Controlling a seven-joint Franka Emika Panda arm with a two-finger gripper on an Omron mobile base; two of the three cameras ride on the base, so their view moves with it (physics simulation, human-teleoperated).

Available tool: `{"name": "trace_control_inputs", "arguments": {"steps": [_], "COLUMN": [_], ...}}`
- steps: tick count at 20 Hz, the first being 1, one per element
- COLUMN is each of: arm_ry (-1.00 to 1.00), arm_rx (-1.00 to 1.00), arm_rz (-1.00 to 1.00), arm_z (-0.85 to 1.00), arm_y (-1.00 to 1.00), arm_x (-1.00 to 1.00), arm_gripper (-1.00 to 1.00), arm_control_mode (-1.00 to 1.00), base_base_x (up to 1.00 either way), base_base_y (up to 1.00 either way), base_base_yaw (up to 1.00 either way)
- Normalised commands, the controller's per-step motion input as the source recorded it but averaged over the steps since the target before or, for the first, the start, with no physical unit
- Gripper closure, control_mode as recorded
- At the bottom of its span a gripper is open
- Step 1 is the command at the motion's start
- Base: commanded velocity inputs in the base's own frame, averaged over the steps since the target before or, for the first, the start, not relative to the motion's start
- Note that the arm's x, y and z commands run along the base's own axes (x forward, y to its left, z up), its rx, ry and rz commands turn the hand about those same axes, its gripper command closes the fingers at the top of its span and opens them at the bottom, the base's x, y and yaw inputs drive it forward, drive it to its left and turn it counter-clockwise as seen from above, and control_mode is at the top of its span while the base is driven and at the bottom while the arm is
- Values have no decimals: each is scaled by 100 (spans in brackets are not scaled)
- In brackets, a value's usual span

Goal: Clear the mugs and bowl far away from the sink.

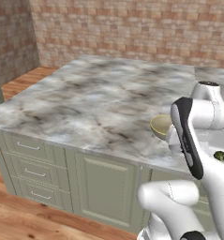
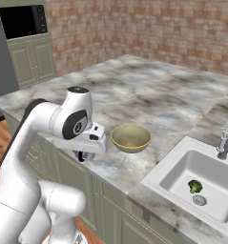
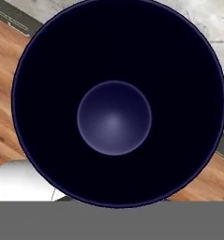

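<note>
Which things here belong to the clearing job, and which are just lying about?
Job:
- navy mug, seen from above in the hand view, close under the gripper
- bowl, on the counter beside the sink
- sink

Lying about:
- broccoli, in the basin
- faucet
- microwave

Place: rendered home kitchen.
Work surface: grey-veined marble tabletop (image 1: 94,101) forming a large island.
Storage: pale green cabinets (image 1: 104,185) with drawers beneath it.
Plumbing: white inset sink (image 2: 194,183) with chrome faucet (image 2: 226,136).
Walls: red brick (image 1: 132,28).
Floor: wood planks (image 1: 24,220).
Appliance: built-in microwave (image 2: 22,20) above tall cabinetry.
</note>
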Motion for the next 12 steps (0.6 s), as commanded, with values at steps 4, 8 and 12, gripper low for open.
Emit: {"name": "trace_control_inputs", "arguments": {"steps": [4,8,12], "arm_ry": [-11,-9,0], "arm_rx": [0,0,0], "arm_rz": [-10,0,0], "arm_z": [0,0,0], "arm_y": [6,10,0], "arm_x": [0,-1,0], "arm_gripper": [100,100,100], "arm_control_mode": [-100,100,100], "base_base_x": [0,-2,-30], "base_base_y": [0,4,46], "base_base_yaw": [0,1,20]}}
